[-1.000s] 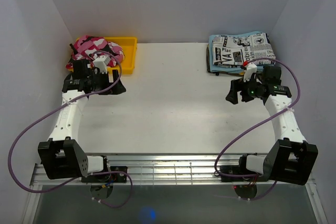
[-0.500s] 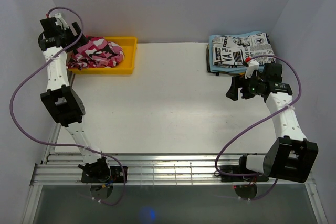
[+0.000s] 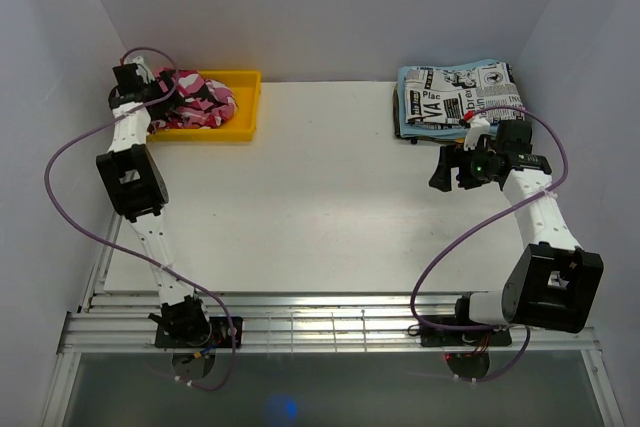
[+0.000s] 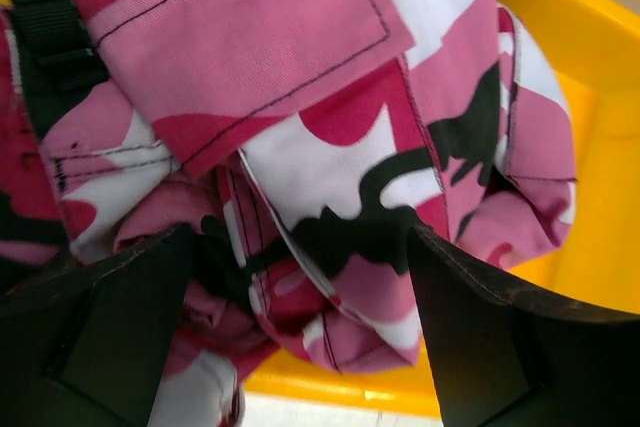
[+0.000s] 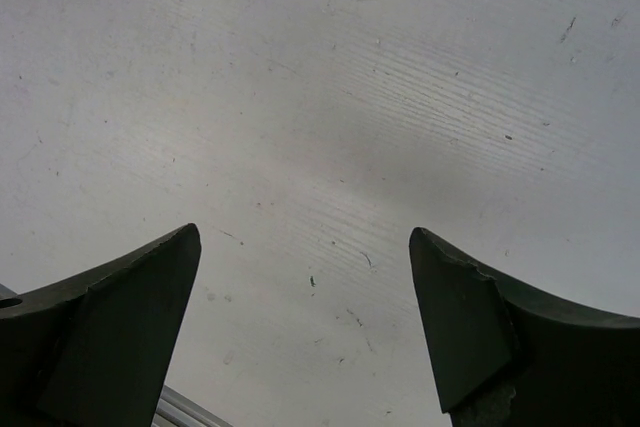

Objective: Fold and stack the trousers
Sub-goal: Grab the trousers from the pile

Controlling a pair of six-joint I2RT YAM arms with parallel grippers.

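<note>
left claw (image 4: 300,247) spread wide over trousers (image 3: 195,99), bunched in yellow tray (image 3: 248,112) at far-left corner, contact unclear | right claw (image 5: 303,235) released above bare worktop (image 3: 320,197) near far-right corner | progress: folded garments stacked at far right, pink camouflage trousers still left

You have open passage across the middle of the white tabletop (image 3: 320,197). At its far left corner a yellow plastic tray (image 3: 246,112), heaped with pink camouflage cloth trousers (image 3: 205,102), blocks the way. A folded newspaper-print garment (image 3: 460,97) blocks the far right, and pale walls (image 3: 40,147) close both sides.
</note>
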